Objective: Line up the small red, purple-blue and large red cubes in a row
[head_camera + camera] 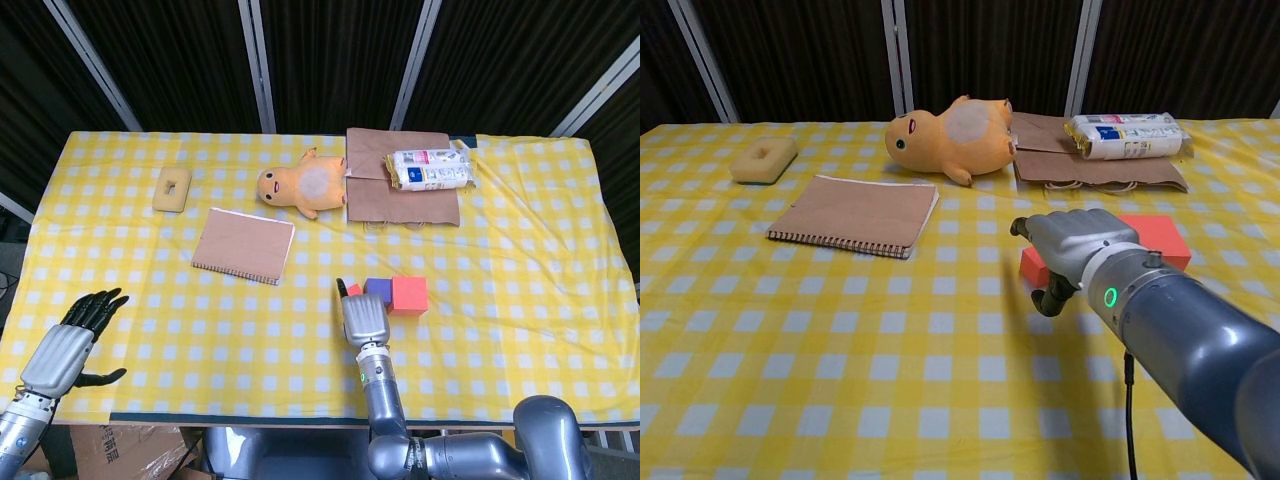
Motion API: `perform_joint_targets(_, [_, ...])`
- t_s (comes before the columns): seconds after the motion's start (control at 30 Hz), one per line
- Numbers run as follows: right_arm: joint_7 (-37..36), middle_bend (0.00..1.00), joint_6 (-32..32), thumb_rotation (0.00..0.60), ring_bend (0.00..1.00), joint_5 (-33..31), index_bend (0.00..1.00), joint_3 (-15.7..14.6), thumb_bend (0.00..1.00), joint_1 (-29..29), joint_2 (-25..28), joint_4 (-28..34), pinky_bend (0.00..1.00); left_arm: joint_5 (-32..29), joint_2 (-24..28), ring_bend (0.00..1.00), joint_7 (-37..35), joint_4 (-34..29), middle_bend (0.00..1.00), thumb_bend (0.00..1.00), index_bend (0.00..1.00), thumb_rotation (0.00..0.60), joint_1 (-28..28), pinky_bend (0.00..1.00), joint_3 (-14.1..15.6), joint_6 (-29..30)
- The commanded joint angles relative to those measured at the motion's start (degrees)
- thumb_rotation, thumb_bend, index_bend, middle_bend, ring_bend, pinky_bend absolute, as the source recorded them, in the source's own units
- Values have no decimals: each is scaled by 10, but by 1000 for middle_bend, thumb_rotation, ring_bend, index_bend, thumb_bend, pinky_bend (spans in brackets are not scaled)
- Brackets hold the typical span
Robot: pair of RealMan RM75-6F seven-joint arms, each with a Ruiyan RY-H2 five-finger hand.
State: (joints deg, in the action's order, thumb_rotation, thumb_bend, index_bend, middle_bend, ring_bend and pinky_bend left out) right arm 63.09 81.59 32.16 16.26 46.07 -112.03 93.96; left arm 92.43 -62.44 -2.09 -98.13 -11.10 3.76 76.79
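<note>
Currently right hand (pixel 364 318) sits just in front of small red cube (pixel 353 290), fingers apart, holding nothing. Purple-blue cube (pixel 378 291) lies between it and large red cube (pixel 409 295), 3 in a row mid-table (pixel 520 250). Left hand (pixel 68 342) open, empty.

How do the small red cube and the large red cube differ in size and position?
The small red cube is much smaller than the large red cube. The small one lies at the left end of the row, beside the right robot hand; the large one lies at the right end, apart from it. Both are red and rest on the table.
</note>
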Motion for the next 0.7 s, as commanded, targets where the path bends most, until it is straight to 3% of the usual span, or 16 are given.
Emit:
perform_joint_targets(0.03, [10, 1000, 5, 600, 1000, -11, 106, 3, 521, 3, -1, 3, 1000, 0, 0, 0, 0, 0, 0, 0, 0, 600, 0, 0, 0, -1])
perform_joint_targets(0.37, [-5, 1000, 4, 600, 1000, -4, 121, -1, 523, -3, 4, 24, 1000, 0, 1, 0, 0, -1, 0, 0, 0, 600, -1, 0, 1, -2])
perform_joint_targets(0.7, [-12, 1000, -9, 600, 1000, -5, 121, -24, 522, -8, 6, 57, 1000, 1, 0, 0, 1, 0, 0, 0, 0, 600, 1, 0, 1, 1])
